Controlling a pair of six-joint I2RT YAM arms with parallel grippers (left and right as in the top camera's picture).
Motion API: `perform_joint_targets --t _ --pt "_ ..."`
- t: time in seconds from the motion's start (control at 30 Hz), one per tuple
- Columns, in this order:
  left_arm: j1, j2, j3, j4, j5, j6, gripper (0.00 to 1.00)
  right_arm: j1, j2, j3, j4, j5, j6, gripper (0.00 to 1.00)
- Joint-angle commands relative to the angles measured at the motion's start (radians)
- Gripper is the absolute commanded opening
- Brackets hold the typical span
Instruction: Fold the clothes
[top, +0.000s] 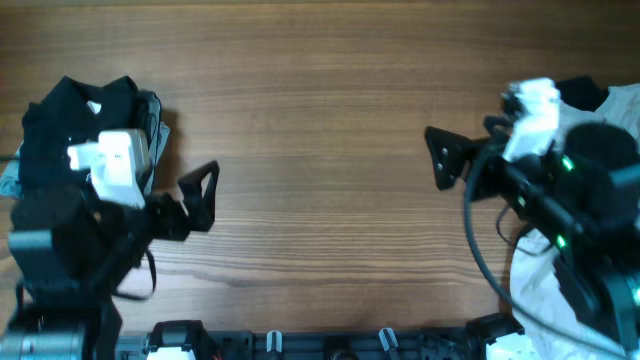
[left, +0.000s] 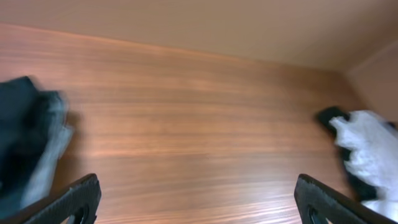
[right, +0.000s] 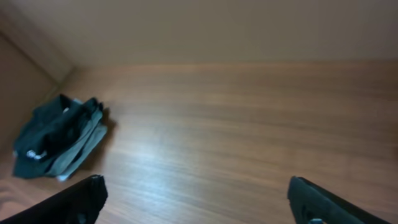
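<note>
**Jaws wide, nothing held**

The left gripper (top: 203, 195) stands with jaws spread wide and empty over the left part of the table (top: 320, 100); a dark bundle of clothes (top: 70, 115) lies at the table's left edge; the right gripper (top: 440, 158) gapes likewise, empty, over the table's right part; whitish clothes (top: 535, 290) lie heaped at the table's right edge.

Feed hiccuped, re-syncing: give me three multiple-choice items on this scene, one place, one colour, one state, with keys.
1. Where is the dark clothes pile? A. table's left edge B. centre C. right edge
2. What colour is the clothes heap on the right? A. red B. whitish C. green
3. The left gripper and right gripper are: A. both shut on cloth B. both open, empty C. one holding a shirt
1A, overhead shows it far left; 2B, pale fabric; 3B, jaws wide apart, nothing between.
</note>
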Motion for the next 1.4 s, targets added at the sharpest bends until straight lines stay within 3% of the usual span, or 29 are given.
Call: perform_joint_targets --t 0.0,0.17,0.2,0.23,0.4,0.53,0.6,0.67,0.87,1.03,1.23,1.37 --pt "-0.108 -0.039 0.004 -0.081 -0.253 0.022 1.00 0.000 -0.069 0.012 -0.027 0.058 0.002 1.00" --pt "-0.111 -0.035 0.003 -0.089 -0.252 0.022 1.00 0.000 -0.064 0.012 -0.109 0.057 0.013 1.00" --pt "-0.111 -0.035 0.003 -0.089 -0.252 0.022 1.00 0.000 -0.059 0.012 -0.119 0.058 0.061 1.00" --pt "-0.111 -0.035 0.003 -0.089 -0.252 0.022 1.00 0.000 -0.041 0.012 -0.124 0.058 0.283 1.00" --pt "-0.111 -0.035 0.003 -0.089 -0.252 0.022 1.00 0.000 -0.030 0.012 -0.159 0.175 0.266 1.00" --pt "-0.111 -0.035 0.003 -0.089 -0.252 0.022 1.00 0.000 -0.046 -0.021 0.028 0.174 -0.135 1.00" --pt "-0.111 -0.035 0.003 -0.089 -0.252 0.022 1.00 -0.002 -0.105 -0.130 0.216 0.095 -0.384 1.00" --pt "-0.111 -0.035 0.003 -0.089 -0.252 0.022 1.00 -0.031 -0.171 -0.265 0.343 0.063 -0.504 1.00" --pt "-0.111 -0.035 0.003 -0.089 -0.253 0.022 1.00 -0.182 -0.513 -0.801 0.632 0.030 -0.308 1.00" --pt "-0.111 -0.035 0.003 -0.089 -0.252 0.022 1.00 -0.187 -0.794 -1.093 0.694 0.031 -0.225 1.00" --pt "-0.111 -0.035 0.003 -0.089 -0.252 0.022 1.00 -0.190 -0.904 -1.311 0.891 0.034 -0.126 1.00" --pt "-0.111 -0.035 0.003 -0.089 -0.253 0.022 1.00 -0.190 -0.904 -1.313 0.892 0.038 -0.133 1.00"
